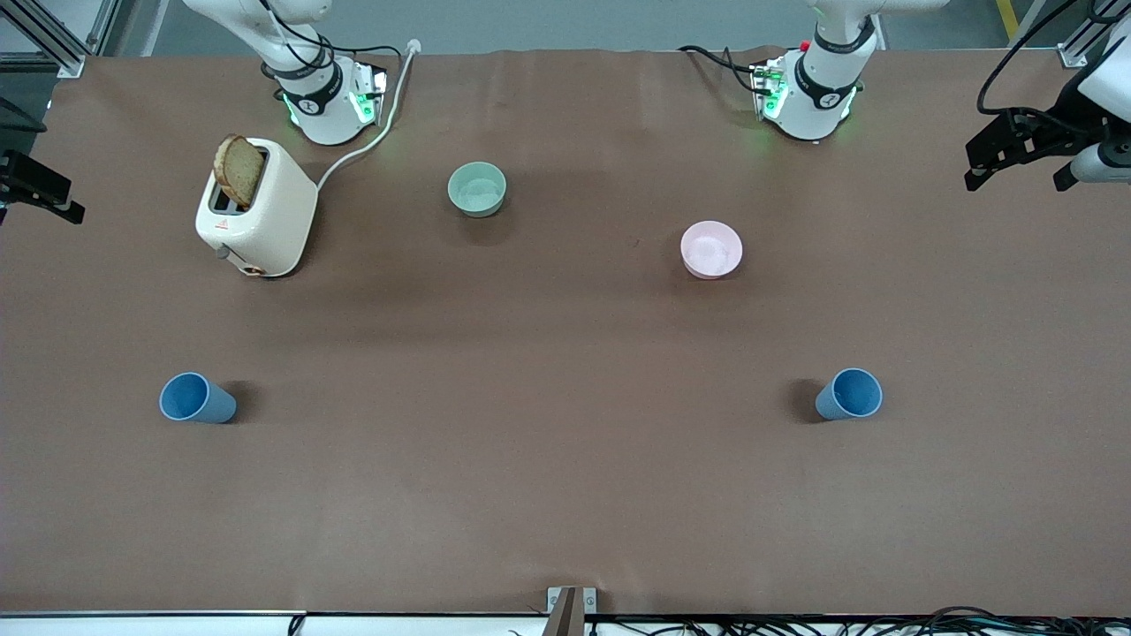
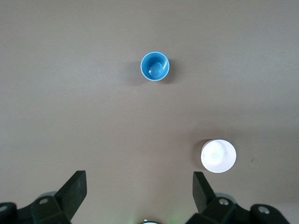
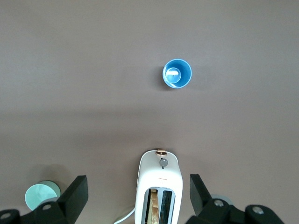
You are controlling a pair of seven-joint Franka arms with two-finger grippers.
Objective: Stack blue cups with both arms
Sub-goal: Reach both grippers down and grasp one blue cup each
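Cups still apart, both arms high

Your two cups (image 1: 196, 398) (image 1: 849, 394) stand upright, well apart, one toward each arm's end, nearer the camera than the bowls. The left gripper (image 2: 139, 192) and right gripper (image 3: 138, 195) hover released. Drop each squarely over its own cup's rim; keep the right arm clear of the toaster (image 1: 256, 216).

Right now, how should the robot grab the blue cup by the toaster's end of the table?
Probably from straight above, one finger inside and one outside, pinching the rim wall. That blue cup stands upright, mouth open, alone on bare table, nearer the camera than the toaster. The right gripper is open and high above it.
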